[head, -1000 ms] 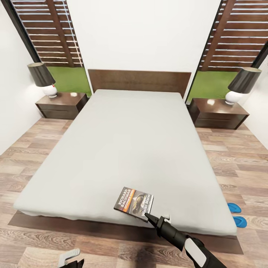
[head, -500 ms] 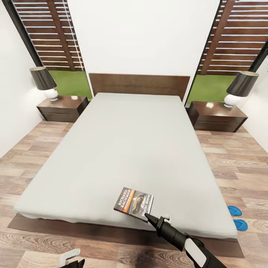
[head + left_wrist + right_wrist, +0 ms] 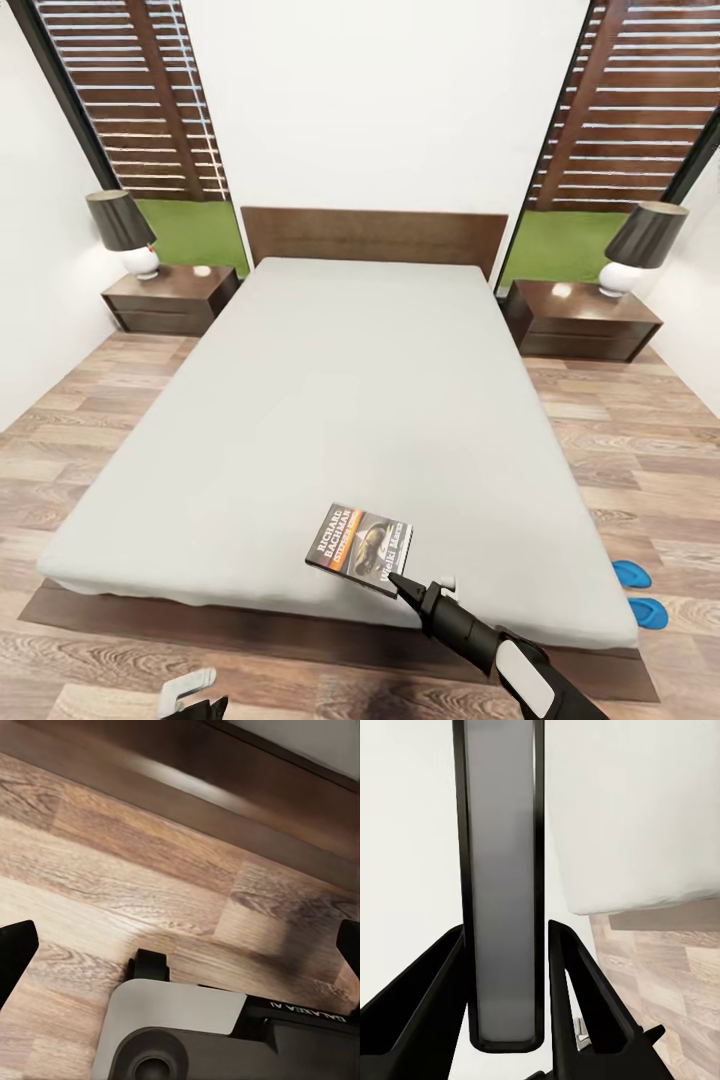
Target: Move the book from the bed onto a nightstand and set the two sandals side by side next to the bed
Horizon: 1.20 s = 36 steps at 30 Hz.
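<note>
So the whole head view has slid since a second ago: the headboard and both nightstands sit a bit lower and smaller in frame and more of the windows shows up top. That's the camera shifting, not the furniture. The book (image 3: 360,549) and the right tool (image 3: 398,584) sit at the same spot in the picture as before.

The book is just above the near edge of the bed (image 3: 340,400), at the foot end, cover up with its orange and white lettering readable. The right tool is pinching the book's near corner; in the right wrist view the two black fingers (image 3: 577,982) are pressed against either side of the book's thin edge (image 3: 502,892).

The left tool (image 3: 190,692) hangs low over the wood floor (image 3: 90,460) near the bed frame. In its wrist view the fingertips (image 3: 15,952) sit far apart at opposite edges, so it's spread wide with nothing in it.

Both blue sandals (image 3: 638,592) lie on the floor just off the bed's right near corner, close together. One nightstand (image 3: 170,300) stands left of the headboard, the other nightstand (image 3: 585,320) right, each with a lamp (image 3: 125,230).
</note>
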Tool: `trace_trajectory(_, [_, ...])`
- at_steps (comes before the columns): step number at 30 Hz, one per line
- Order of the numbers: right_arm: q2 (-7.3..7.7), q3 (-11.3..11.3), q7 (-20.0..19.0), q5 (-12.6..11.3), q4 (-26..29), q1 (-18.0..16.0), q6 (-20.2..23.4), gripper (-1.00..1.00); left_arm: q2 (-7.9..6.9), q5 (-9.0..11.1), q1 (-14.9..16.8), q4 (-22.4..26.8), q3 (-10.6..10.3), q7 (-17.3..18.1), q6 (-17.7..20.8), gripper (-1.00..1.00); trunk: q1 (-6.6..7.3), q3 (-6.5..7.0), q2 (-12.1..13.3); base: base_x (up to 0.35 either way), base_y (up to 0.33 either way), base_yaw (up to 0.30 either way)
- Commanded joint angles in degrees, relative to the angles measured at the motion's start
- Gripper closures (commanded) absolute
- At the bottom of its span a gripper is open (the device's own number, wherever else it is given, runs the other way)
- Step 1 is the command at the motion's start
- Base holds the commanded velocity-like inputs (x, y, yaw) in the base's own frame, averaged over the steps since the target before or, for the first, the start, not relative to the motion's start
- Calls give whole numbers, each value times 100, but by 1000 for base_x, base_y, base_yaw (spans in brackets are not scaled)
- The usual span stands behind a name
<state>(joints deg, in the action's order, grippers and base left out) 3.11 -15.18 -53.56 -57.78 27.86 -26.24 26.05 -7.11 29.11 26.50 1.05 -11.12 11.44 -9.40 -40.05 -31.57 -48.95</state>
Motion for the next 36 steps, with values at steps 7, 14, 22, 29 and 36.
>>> trace_trajectory(7, [8,-29,0,-58,0,-4,40,100,-1,59,4,-9,-50,25,-18,-100,-1,61,-4,0,0,0])
trace_trajectory(14, [14,-28,-5,-58,0,-4,41,100,-1,59,4,-9,-49,25,-18,-100,-1,127,-4,0,0,0])
trace_trajectory(22, [14,-27,-5,-58,0,-4,40,100,-1,59,4,-9,-49,25,-18,-100,-1,202,-4,0,0,0])
trace_trajectory(29, [14,-22,-5,-58,0,-4,40,100,-1,59,4,-9,-49,24,-18,-100,-1,268,-4,0,0,0])
trace_trajectory(36, [14,-22,-5,-58,0,-4,41,100,-1,59,4,-9,-49,25,-18,-100,-1,333,-4,0,0,0])
